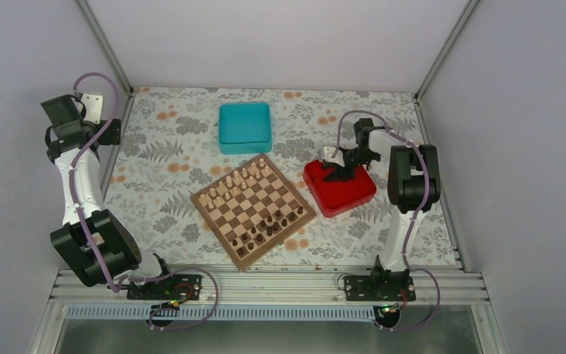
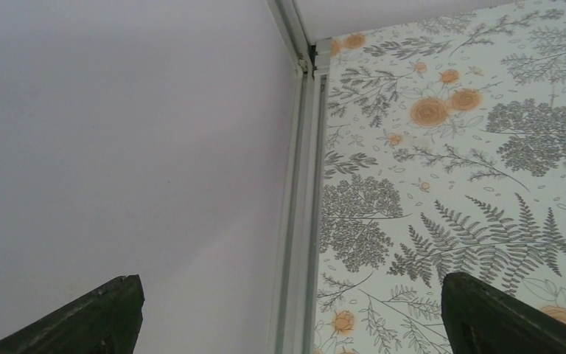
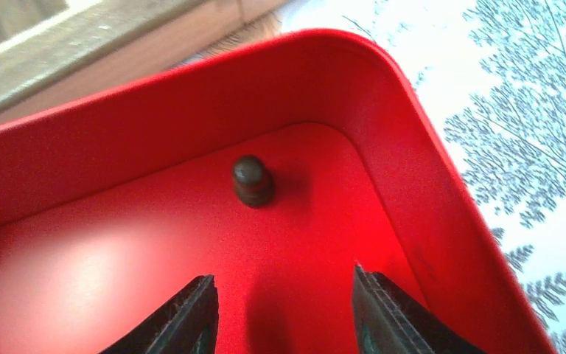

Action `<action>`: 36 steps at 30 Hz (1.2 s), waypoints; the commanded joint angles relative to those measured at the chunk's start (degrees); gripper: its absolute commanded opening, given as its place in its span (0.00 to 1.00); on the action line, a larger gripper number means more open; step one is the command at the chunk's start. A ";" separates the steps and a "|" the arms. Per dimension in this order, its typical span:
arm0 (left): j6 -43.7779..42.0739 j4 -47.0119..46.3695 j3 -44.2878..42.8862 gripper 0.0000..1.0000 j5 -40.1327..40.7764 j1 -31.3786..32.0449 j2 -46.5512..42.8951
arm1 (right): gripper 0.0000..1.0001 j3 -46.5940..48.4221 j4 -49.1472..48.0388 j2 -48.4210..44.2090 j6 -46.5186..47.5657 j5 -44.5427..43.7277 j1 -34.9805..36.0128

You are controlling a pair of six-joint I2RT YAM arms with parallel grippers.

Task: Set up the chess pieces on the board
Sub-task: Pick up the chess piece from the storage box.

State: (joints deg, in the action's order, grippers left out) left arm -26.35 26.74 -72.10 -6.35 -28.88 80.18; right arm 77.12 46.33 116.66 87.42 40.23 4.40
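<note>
The right gripper (image 3: 281, 282) hangs low inside the red tray (image 3: 81, 162). Its two fingers are apart and there is nothing between them. Just ahead of the fingers, one dark chess piece (image 3: 252, 181) stands upright on the tray floor, near a rounded corner, and the fingers do not touch it. The tray lies on the table (image 1: 169, 147), just beside the right corner of the board (image 1: 254, 210).

The board lies turned like a diamond in the middle of the table. The other dark chess pieces (image 1: 269, 225) stand along its near right side and the pale pieces (image 1: 239, 181) along its far left side. A teal box (image 1: 245, 127) is behind the board.

The left gripper (image 2: 291, 291) is far away at the left edge of the table, raised, with its fingers wide apart and holding nothing.
</note>
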 commanded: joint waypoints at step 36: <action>-3.30 2.79 -0.06 1.00 -9.30 0.92 0.18 | 0.40 9.91 12.17 7.68 8.10 1.27 6.64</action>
State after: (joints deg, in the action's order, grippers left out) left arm -29.15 28.97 -71.20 -15.11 -28.32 79.59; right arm 85.86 57.93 122.78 95.88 41.76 10.50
